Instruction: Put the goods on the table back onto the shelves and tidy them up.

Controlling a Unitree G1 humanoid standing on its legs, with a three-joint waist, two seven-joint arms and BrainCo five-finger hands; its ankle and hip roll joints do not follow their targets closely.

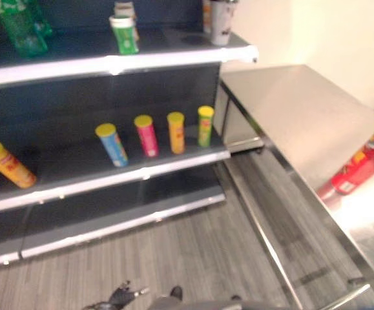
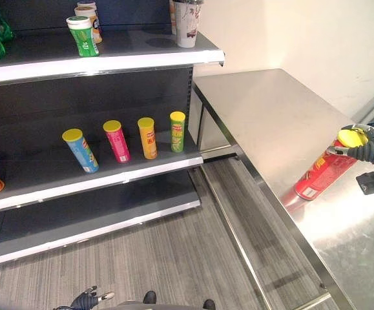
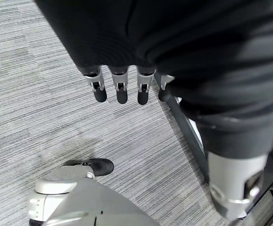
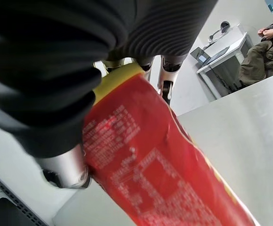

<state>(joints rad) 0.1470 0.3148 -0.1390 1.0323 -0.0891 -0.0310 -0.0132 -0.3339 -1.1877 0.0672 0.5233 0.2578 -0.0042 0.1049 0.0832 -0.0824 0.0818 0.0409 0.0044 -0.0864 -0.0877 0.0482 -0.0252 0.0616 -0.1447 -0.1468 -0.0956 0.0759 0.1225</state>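
Red can (image 2: 322, 173) with yellow lid standing upright on the steel table (image 2: 270, 116), near its front edge, base down on the surface, lid end clasped in the right hand (image 2: 366, 146); fingers (image 4: 166, 84) curled round the yellow top, thumb against the can's side. On the middle shelf (image 2: 90, 181), toward its right end, four upright cans in a row: blue can (image 2: 81, 150), pink can (image 2: 116, 140), orange can (image 2: 147, 137), green can (image 2: 177, 131); another orange can (image 1: 7, 165) standing upright nearer the left end. On the top shelf (image 2: 109, 61), a green-and-white tub (image 2: 83, 36), a white cup (image 2: 187, 22) near the right edge, green bottles (image 1: 20, 26) at the left. Left hand (image 3: 122, 84) hanging above the grey floor (image 3: 32, 103), fingers straight, side by side, holding nothing.
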